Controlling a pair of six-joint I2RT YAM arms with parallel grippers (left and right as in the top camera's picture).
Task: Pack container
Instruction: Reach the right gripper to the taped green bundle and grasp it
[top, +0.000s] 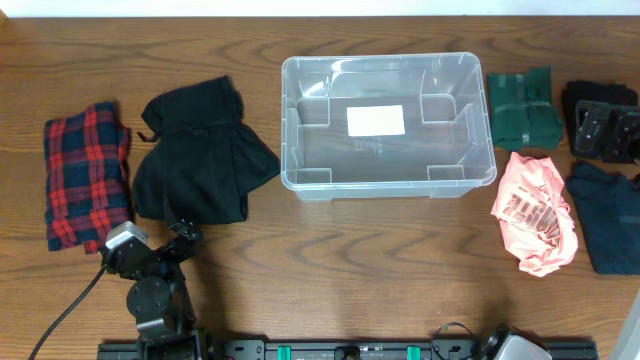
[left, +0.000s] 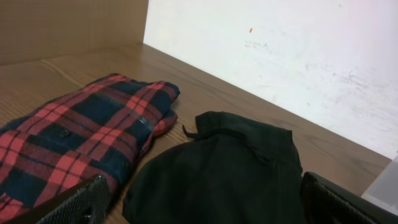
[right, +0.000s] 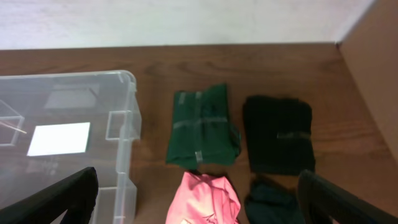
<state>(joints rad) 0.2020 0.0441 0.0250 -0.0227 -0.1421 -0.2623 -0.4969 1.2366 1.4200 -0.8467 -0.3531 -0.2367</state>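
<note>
Quick rundown. The container (top: 390, 183) sits at the middle of the bench (top: 330, 260), toward the far edge, long side running left-right. It's upright, and all that shows inside is the white label (top: 376, 120) on its base plus the moulded ribs in the corners.

Left of it, just beside the tub's left wall, is a rumpled black garment (top: 200, 150). Further left is a folded red/navy plaid shirt (top: 88, 175). In the left wrist cam those two lie side by side, touching or v close, can't tell which.

Right side of the tub there's a folded dark green piece (top: 525, 108) near the far corner, w/ a black folded piece (top: 600, 120) beyond it by the bench edge. In front of the green one is a crumpled pink item w/ print (top: 535, 210), and right of that a dark blue-ish garment (top: 610, 215). Can't tell if pink and green touch.

Left claw (left: 204, 186) has its fingers spread wide w/ nothing between them. It's low over the near-left part of the bench, facing the black garment and the plaid.

Right claw (right: 198, 177) is also spread wide and holding nothing, looking down at the tub's right end and the green/black/pink pile. In the overhead cam its fingers show at the right edge, over the black folded piece.
</note>
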